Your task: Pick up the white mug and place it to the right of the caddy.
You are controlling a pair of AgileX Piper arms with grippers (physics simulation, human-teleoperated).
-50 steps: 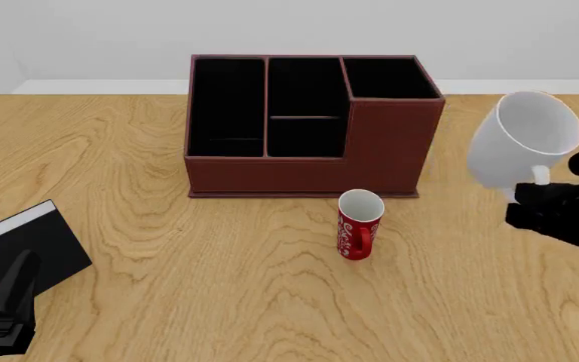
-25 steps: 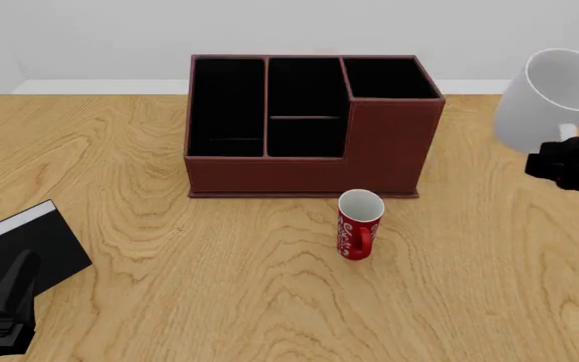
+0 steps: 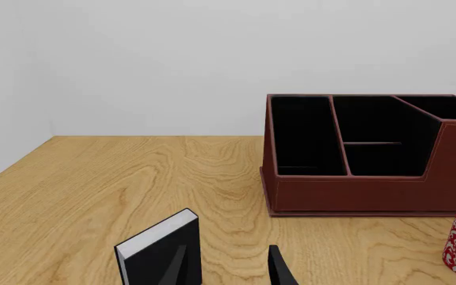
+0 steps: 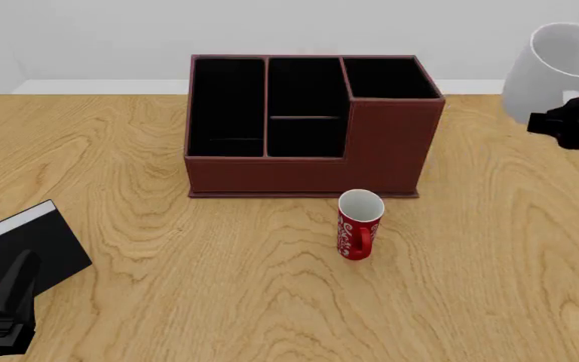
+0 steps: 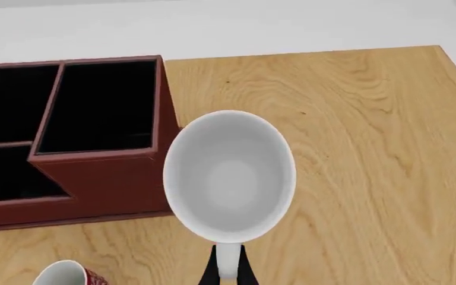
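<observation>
The right claw (image 4: 569, 115) is pinching the handle of the white mug (image 4: 554, 69), holding it in the air off the caddy's (image 4: 310, 128) right side, clear of the table (image 4: 219, 264). The pickup is looking finished; lowering and releasing are remaining. The mug's long axis is leaning off vertical, mouth facing up toward the wrist camera, handle pointing back at the claw. The left claw (image 3: 228, 268) is idling with fingers apart by the black box (image 4: 28, 243), gripping nothing.
</observation>
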